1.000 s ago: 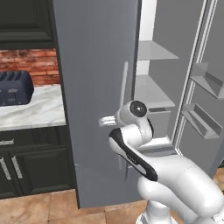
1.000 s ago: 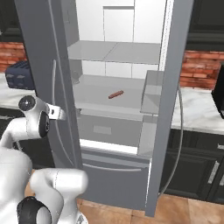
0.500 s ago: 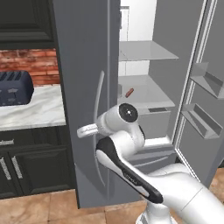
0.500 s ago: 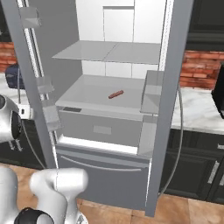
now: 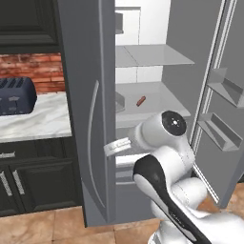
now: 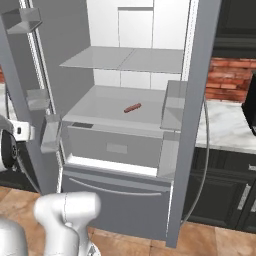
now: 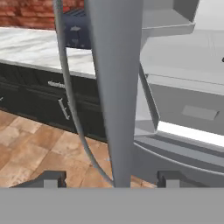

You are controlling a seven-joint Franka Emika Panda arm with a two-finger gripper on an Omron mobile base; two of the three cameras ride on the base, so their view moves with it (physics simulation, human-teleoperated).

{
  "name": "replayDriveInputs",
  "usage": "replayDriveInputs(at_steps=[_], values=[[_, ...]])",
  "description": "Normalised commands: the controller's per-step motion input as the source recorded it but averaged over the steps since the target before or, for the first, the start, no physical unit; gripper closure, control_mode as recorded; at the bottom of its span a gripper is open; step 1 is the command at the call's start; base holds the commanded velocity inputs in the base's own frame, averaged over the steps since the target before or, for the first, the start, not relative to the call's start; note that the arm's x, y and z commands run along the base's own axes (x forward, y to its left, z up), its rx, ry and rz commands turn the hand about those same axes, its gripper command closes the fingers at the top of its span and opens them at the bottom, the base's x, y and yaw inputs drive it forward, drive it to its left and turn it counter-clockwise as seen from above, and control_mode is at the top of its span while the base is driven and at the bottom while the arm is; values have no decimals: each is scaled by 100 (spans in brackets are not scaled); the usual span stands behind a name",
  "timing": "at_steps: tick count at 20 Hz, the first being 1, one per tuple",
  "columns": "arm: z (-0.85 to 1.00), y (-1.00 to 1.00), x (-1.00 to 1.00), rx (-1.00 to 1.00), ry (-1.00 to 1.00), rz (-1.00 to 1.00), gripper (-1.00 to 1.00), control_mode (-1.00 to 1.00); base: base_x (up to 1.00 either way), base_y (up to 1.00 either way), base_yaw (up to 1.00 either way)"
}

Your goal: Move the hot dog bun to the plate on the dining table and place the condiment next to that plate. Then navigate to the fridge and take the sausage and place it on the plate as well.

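Tall grey steel fridge [image 6: 192,125] stands with both doors swung open, white interior and shelves exposed. Small thin reddish-brown sausage [image 6: 132,108] lies on the pale middle shelf, centre of the right base frame; in the left base frame the same sausage [image 5: 141,101] sits just above centre, past the edge of the left door. It lies alone on the shelf, well apart from the gripper.

Two-finger gripper [image 7: 109,178] at the bottom of the hand frame: dark fingertips [image 7: 51,178] spread wide, one on each side of the grey door's edge [image 7: 116,87], which runs top to bottom through the middle of the frame. Jaws released, nothing clamped between them; whether a tip touches the door cannot be told. Long curved grey door handle [image 7: 70,96] hangs left of the door edge in that frame.

In the left base frame the white arm rises from the lower right, its hand [image 5: 118,147] reaching left to the inner edge of the left door, near centre.

Dark blue toaster [image 5: 16,95] on the white-grey marble counter [image 5: 33,125], left side of the left base frame, black cabinets below, red brick wall behind. Terracotta tile floor along the bottom.
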Motion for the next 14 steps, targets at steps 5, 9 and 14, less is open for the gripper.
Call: replayDriveInputs(at_steps=[5, 9, 14], values=[[10, -100, 18, -3, 23, -12, -100, -100, 0, 0, 0], [-11, -47, 95, -1, 16, -11, -100, -100, 0, 0, 0], [-54, 0, 100, 0, 9, -3, -100, -100, 0, 0, 0]])
